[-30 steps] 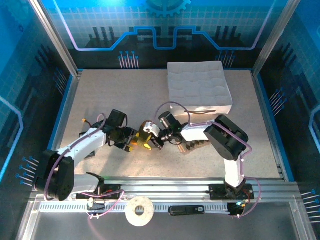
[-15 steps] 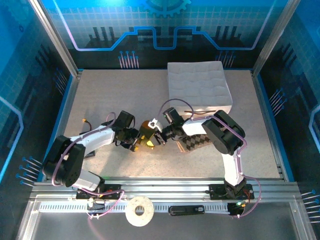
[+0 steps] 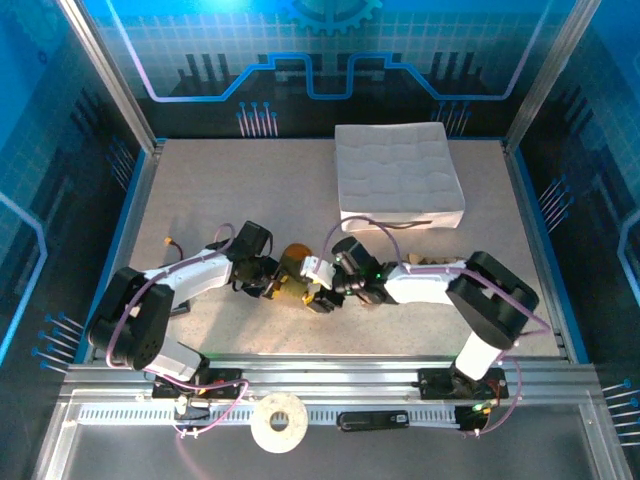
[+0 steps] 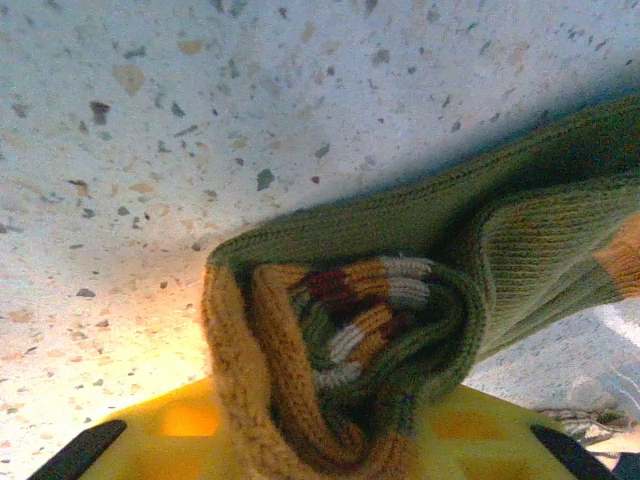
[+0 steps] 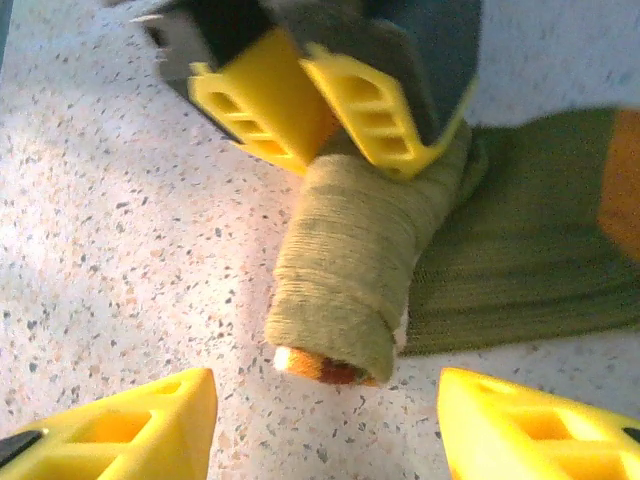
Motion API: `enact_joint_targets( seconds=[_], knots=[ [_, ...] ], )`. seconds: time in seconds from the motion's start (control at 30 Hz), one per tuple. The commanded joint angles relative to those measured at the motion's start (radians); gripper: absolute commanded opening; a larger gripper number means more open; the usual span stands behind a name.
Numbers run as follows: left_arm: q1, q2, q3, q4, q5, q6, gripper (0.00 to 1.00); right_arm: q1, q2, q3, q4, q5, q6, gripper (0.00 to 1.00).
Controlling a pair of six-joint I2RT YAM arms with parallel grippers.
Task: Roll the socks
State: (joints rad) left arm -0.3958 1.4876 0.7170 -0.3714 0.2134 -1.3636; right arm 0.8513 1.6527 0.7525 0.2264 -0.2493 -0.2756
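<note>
Olive-green sock (image 5: 345, 262), ribbed knit cylinder, tight in left claw (image 5: 318, 135); right claw (image 5: 320, 400) apart.

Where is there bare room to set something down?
Bare table left of the white box, up to the back wall. Crowded front middle, where the left arm and right arm meet at the green sock.

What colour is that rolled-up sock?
The sock is olive green with orange, white, maroon stripes; left wrist view.
</note>
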Motion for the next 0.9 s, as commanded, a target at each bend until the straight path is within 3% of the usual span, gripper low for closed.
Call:
enact_joint_targets(
  seconds=[0.0,0.23,0.43,0.5,0.6,0.67,0.77,0.87],
  knots=[
    [0.003,0.052,-0.051,-0.239,-0.052,-0.022,0.3,0.07,-0.04,-0.024,0.103,0.243,-0.206,0.61],
    [0.018,0.074,-0.029,-0.245,-0.027,-0.013,0.31,0.205,0.045,0.017,0.148,0.455,-0.36,0.63],
    [0.032,0.08,-0.027,-0.242,-0.014,0.003,0.31,0.212,0.166,0.097,0.147,0.49,-0.38,0.58],
    [0.035,0.07,-0.025,-0.239,-0.01,0.008,0.32,0.207,0.203,0.117,0.144,0.497,-0.37,0.48],
    [0.039,0.027,-0.008,-0.248,-0.019,0.019,0.37,0.192,0.23,0.151,0.095,0.483,-0.324,0.23],
    [0.043,-0.027,0.005,-0.26,-0.03,0.016,0.44,0.182,0.231,0.16,0.05,0.441,-0.292,0.12],
    [0.064,-0.114,0.024,-0.297,-0.045,0.007,0.59,0.159,0.235,0.174,-0.069,0.34,-0.235,0.02],
    [0.103,-0.191,0.03,-0.336,-0.048,-0.005,0.69,0.131,0.244,0.189,-0.147,0.236,-0.173,0.0]
  ],
)
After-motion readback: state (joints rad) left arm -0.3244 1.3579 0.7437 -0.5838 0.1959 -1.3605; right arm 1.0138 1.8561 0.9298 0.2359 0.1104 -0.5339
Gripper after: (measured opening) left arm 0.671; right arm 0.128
